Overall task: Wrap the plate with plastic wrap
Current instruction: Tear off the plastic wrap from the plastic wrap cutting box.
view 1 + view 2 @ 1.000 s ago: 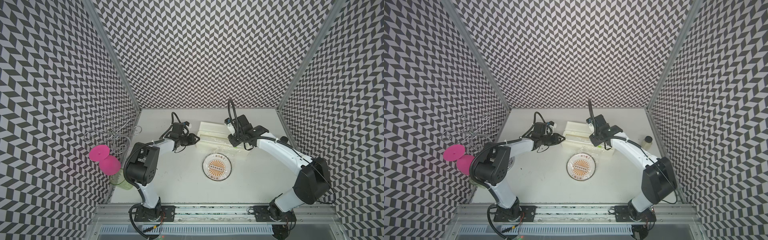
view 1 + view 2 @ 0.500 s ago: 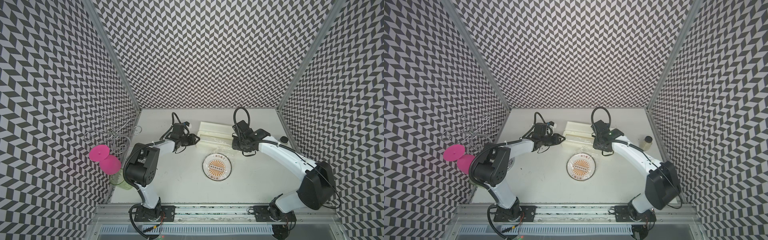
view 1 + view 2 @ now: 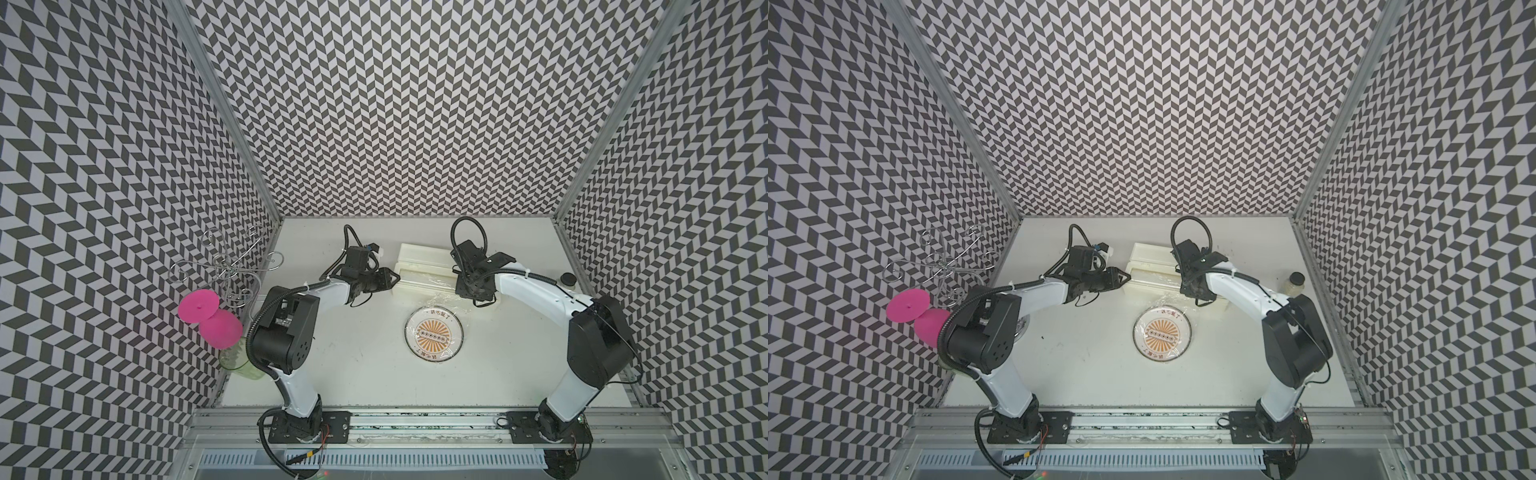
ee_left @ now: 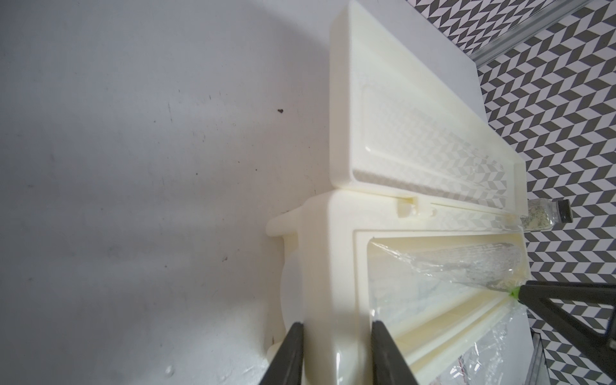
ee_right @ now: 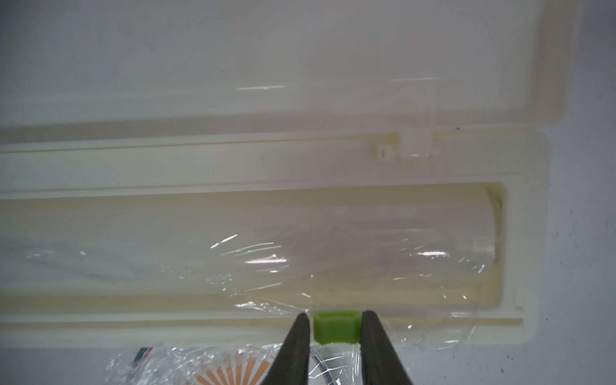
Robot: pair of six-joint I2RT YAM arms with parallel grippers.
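Top views: plate (image 3: 434, 335) mid-table, just in front of the open box (image 3: 420, 261), plastic wrap (image 3: 434, 296) trailing onto it. Left wrist: I see left gripper (image 4: 336, 328) clamped on the box end. Right wrist: right gripper (image 5: 335, 318) open around the green tab (image 5: 336, 330).

The plastic wrap (image 5: 260, 263) is glossy and crinkly, the box (image 5: 233, 166) smooth cream plastic, the table (image 4: 133, 133) scuffed matt.

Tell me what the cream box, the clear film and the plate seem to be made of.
The box looks like moulded plastic, cream, semi-glossy: rounded corners, soft highlights. The plastic wrap is thin clear glossy film: crinkles, bright glints. The plate, white with a printed orange centre, could be glazed ceramic or melamine; cannot tell.
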